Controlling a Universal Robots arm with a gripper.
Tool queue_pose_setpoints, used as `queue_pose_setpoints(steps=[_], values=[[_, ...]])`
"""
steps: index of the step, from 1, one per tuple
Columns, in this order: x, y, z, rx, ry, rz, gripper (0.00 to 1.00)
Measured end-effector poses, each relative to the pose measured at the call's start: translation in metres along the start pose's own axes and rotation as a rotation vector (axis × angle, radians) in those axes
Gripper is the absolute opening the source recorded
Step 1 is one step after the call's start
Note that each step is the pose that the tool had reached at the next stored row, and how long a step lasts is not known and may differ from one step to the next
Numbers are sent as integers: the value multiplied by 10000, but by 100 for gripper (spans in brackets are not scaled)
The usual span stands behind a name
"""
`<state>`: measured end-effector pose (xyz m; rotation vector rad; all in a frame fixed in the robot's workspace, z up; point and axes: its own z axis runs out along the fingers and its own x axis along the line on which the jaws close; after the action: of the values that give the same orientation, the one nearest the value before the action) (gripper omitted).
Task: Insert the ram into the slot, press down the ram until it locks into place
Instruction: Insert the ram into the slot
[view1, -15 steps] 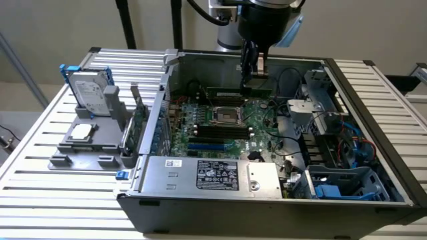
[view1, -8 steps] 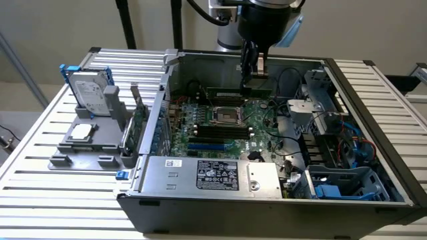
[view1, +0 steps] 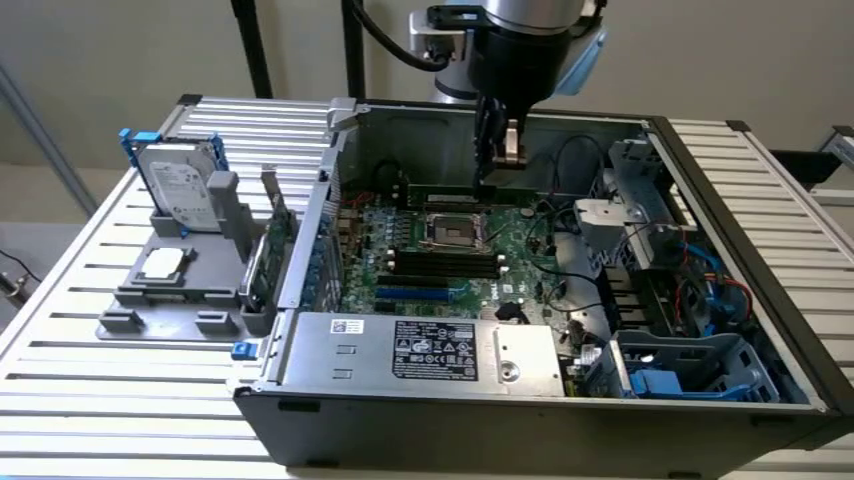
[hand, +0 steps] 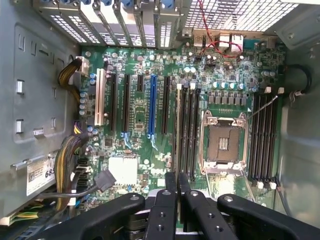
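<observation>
Hovering upper centre of exterior view, gripper (view1: 497, 160) pinched tight on ram (hand: 178, 125) above slot (hand: 186, 130); any skew could jam one end.

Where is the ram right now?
The ram is clamped in the gripper, edge-on along the black slots beside the CPU socket; in the exterior view it sits behind that socket, near the case's far wall.

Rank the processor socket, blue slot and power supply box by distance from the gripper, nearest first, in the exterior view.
1. Processor socket: mid-board, just camera-side of the gripper.
2. Blue slot: at the board's camera-side edge.
3. Power supply box: nearest the camera.
</observation>
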<state>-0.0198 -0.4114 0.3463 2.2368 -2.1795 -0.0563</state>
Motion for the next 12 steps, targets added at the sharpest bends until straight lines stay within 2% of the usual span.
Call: queue_pose_setpoints(steps=[8, 12], values=[[-1, 91, 149, 2, -6, 128, 13], [-5, 105, 223, 3, -9, 217, 13]])
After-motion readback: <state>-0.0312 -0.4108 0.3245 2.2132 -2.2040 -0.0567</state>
